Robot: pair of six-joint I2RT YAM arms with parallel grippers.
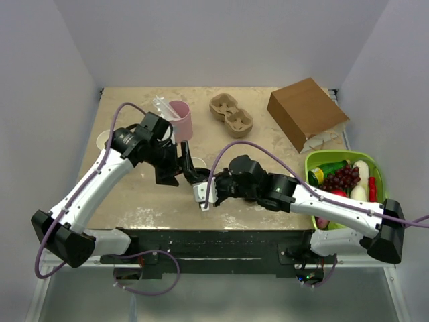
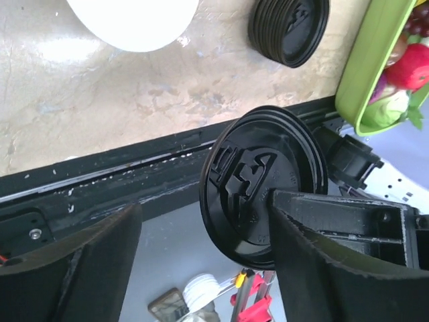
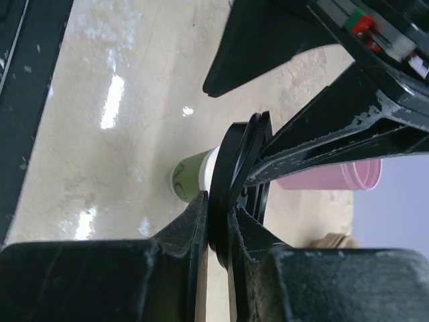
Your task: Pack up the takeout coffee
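Observation:
A round black lid (image 2: 258,188) hangs on edge above the table top. My right gripper (image 3: 220,201) is shut on its rim (image 3: 231,174). My left gripper (image 2: 201,218) stands open around the lid, whose face touches the right finger (image 2: 335,255); the other finger is well apart. Seen from above, both grippers meet at the table's front middle, left (image 1: 175,171) and right (image 1: 201,196). The takeout coffee's small cup (image 3: 194,178), white with green print, stands lidless just behind the lid (image 1: 198,163).
A pink cup (image 1: 181,121) stands behind the left arm, with a cardboard cup carrier (image 1: 231,114) and a brown paper bag (image 1: 307,111) further back. A green basket (image 1: 315,161) of fruit sits at right. A stack of black lids (image 2: 288,30) lies near the front edge.

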